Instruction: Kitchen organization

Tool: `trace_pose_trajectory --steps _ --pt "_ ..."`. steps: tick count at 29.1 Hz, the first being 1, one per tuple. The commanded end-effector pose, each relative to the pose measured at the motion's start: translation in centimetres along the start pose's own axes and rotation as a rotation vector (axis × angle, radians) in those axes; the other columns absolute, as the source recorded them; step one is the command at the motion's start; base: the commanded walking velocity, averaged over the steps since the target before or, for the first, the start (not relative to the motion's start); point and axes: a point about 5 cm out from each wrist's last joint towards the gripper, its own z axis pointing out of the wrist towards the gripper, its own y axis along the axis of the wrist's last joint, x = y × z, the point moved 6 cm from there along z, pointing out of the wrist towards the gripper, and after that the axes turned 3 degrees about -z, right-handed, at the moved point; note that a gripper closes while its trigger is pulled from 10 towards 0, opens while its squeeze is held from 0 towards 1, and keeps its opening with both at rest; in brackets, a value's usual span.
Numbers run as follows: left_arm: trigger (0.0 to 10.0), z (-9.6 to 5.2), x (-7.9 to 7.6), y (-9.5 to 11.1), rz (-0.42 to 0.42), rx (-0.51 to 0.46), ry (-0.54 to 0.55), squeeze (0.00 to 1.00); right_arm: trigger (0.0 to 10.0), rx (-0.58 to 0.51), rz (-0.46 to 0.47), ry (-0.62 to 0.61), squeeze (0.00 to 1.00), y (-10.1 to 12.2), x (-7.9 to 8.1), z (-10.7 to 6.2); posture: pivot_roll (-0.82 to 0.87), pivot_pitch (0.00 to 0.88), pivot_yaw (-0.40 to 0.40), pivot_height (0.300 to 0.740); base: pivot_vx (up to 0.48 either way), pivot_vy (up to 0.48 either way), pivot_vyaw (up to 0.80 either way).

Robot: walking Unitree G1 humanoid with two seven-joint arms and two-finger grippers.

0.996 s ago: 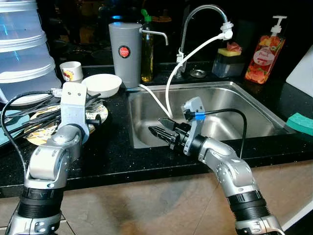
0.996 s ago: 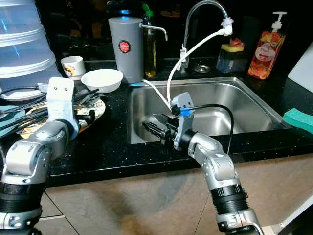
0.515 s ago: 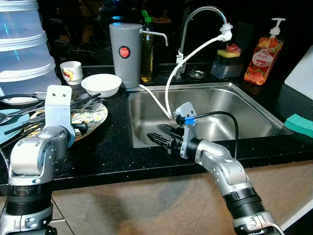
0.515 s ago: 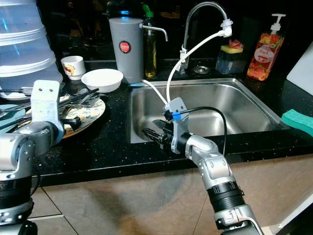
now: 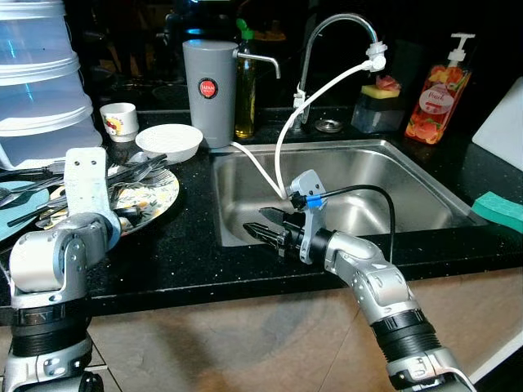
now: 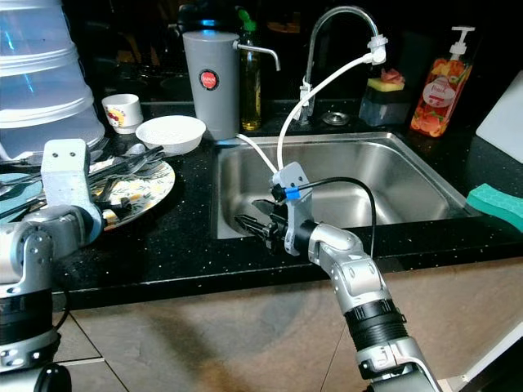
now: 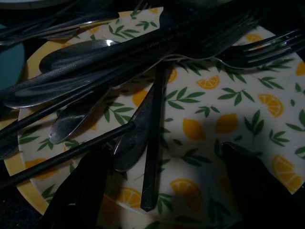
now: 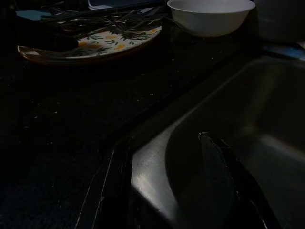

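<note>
A yellow-rimmed lemon-pattern plate [image 5: 157, 194] lies on the black counter left of the sink, heaped with forks, spoons and black chopsticks [image 7: 143, 62]. My left gripper [image 7: 167, 191] hovers open just above the plate's near edge, its fingers either side of a dark-handled utensil [image 7: 153, 143] without touching it. The left wrist [image 5: 86, 175] stands over the plate. My right gripper [image 5: 253, 220] is open and holds nothing. It sits low at the front left corner of the steel sink [image 5: 392, 175], pointing toward the plate.
A white bowl [image 5: 169, 140], small cup [image 5: 119, 121] and grey jug [image 5: 207, 91] stand behind the plate. Stacked clear containers [image 5: 37, 82] are at the far left. The faucet [image 5: 339, 24] trails a white hose [image 5: 282, 139] into the sink. Soap bottle [image 5: 441, 90] and green sponge [image 5: 498, 208] are on the right.
My left arm has drawn back to the left, from the plate's right side to its near left edge. The right gripper has dropped slightly in the sink, still open.
</note>
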Motion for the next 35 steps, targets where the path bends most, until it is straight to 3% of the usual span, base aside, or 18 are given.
trace_pose_trajectory --steps 1,2,3,4,6,8,9,26,29,30,32,35 --pt "7.2 0.5 0.0 -1.4 -0.006 0.056 -0.002 0.00 10.0 -0.003 -0.015 0.007 0.00 0.3 0.0 0.2 0.03 0.002 -0.048 0.740 0.000 0.000 0.00" --pt "2.0 0.7 0.1 -1.4 -0.002 0.058 0.002 0.00 10.0 -0.008 -0.005 0.005 0.00 0.4 -0.1 0.3 0.03 0.002 -0.052 0.740 0.000 0.000 0.00" --pt "1.7 0.9 0.2 -1.4 0.002 0.059 0.006 0.00 10.0 -0.015 0.007 0.003 0.00 0.5 -0.2 0.4 0.03 0.000 -0.053 0.740 0.000 0.000 0.00" --pt "2.5 1.1 0.4 -1.4 0.013 0.060 0.009 0.00 10.0 -0.022 0.022 -0.001 0.00 0.6 -0.3 0.4 0.03 0.000 -0.054 0.740 0.000 0.000 0.00" --pt "1.1 1.2 0.4 -1.3 0.018 0.057 0.007 0.00 10.0 -0.026 0.028 -0.005 0.00 0.7 -0.4 0.5 0.03 0.001 -0.055 0.740 0.000 0.000 0.00" --pt "1.1 1.3 0.5 -1.2 0.020 0.054 0.006 0.00 10.0 -0.027 0.030 -0.007 0.00 0.7 -0.5 0.5 0.03 0.001 -0.055 0.740 0.000 0.000 0.00" --pt "0.0 1.3 0.4 -1.1 0.023 0.049 0.000 0.00 10.0 -0.029 0.036 -0.012 0.00 0.8 -0.6 0.6 0.03 0.001 -0.055 0.740 0.000 0.000 0.00" --pt "0.0 1.7 -1.1 1.1 0.073 -0.048 -0.077 0.00 10.0 -0.023 0.064 -0.049 0.00 0.6 -1.4 0.7 0.03 0.007 -0.057 0.740 0.000 0.000 0.00" --pt "0.0 1.6 -1.5 1.8 0.087 -0.090 -0.090 0.00 10.0 -0.026 0.069 -0.059 0.00 0.7 -1.5 0.8 0.03 0.007 -0.055 0.740 0.000 0.000 0.00" --pt "0.0 1.2 -2.4 3.2 0.120 -0.178 -0.132 0.00 10.0 -0.034 0.080 -0.067 0.00 0.8 -1.6 0.8 0.03 0.010 -0.054 0.740 0.000 0.000 0.00" --pt "0.0 0.7 -3.0 4.2 0.163 -0.236 -0.164 0.00 10.0 -0.042 0.087 -0.071 0.00 1.0 -1.8 0.8 0.03 0.010 -0.054 0.740 0.000 0.000 0.00" --pt "0.0 0.5 -3.2 4.7 0.176 -0.263 -0.170 0.00 10.0 -0.046 0.091 -0.075 0.00 1.1 -1.9 0.8 0.03 0.013 -0.053 0.740 0.000 0.000 0.00"
